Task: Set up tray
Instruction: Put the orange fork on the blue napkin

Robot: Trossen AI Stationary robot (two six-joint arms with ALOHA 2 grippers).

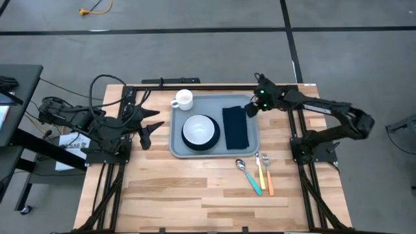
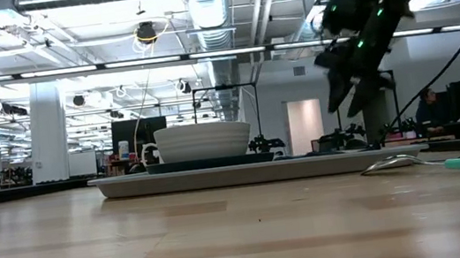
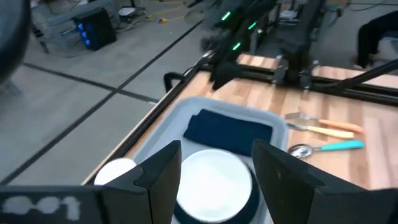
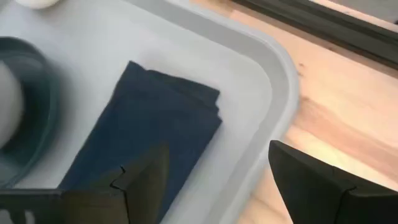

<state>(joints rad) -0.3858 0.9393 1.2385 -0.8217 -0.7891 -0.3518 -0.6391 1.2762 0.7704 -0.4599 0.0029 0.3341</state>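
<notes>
The light grey-blue tray lies flat on the table at its far middle. On it lie a dark teal plate with a white bowl, a white mug at the far left corner, and a folded navy napkin on the right. My right gripper is open and empty above the tray's far right corner, over the napkin's far end. My left gripper is open and empty, left of the tray.
A teal-handled spoon, an orange-handled fork and a yellow-handled piece lie on the wood near the tray's near right corner. Black rails run along the table's left, right and far edges. Bare wood lies toward the near edge.
</notes>
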